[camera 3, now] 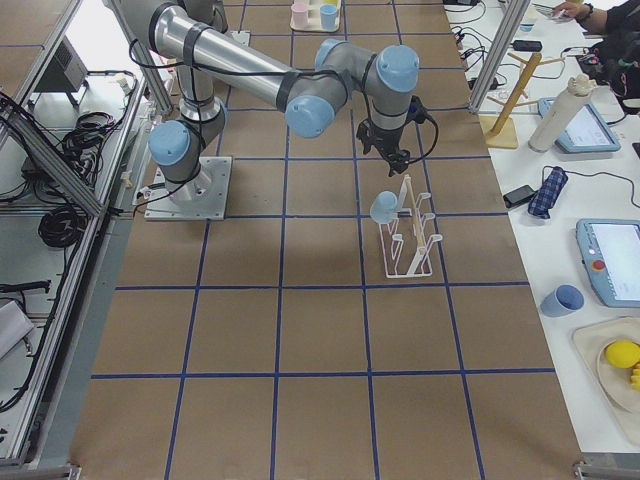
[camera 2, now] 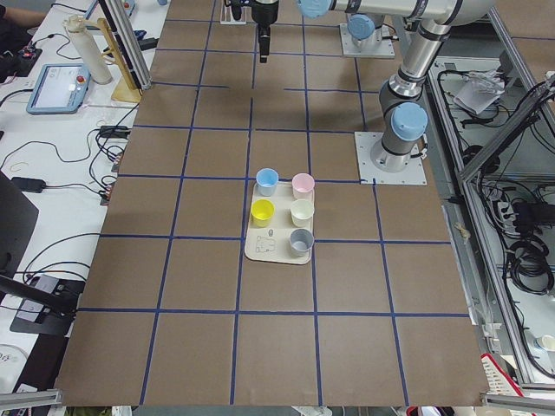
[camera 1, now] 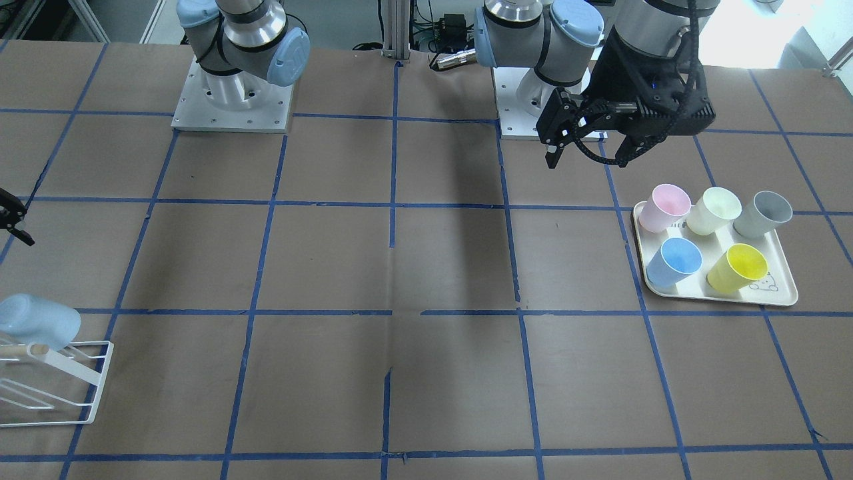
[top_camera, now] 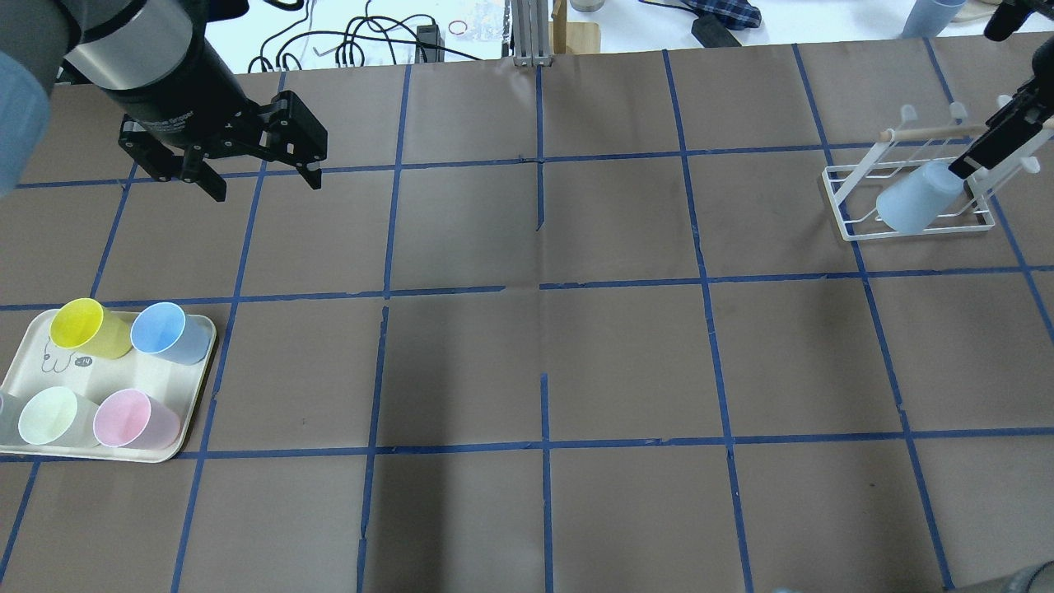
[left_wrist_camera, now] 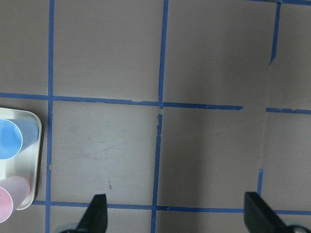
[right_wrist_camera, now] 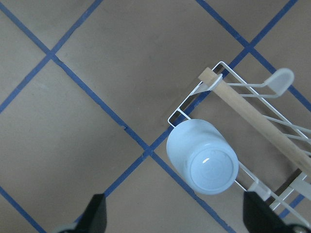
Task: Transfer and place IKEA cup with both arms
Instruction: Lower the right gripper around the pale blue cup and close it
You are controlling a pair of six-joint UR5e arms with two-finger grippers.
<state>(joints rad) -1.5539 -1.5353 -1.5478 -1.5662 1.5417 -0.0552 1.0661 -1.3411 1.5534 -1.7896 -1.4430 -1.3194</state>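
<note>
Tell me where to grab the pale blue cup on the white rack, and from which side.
Probably grip the cup across its side wall near the rounded base, coming from above. It sits upside down and tilted on the rack, base exposed, rim down toward the wires.

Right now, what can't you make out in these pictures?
Pale sky-blue plastic tumbler: mouth hidden by its own body, right wrist view; its seat on the white wire rack unclear.
Grey plastic cup: cut off by the overhead view's left edge.
Right gripper: cropped by the front-facing view's left edge.
</note>
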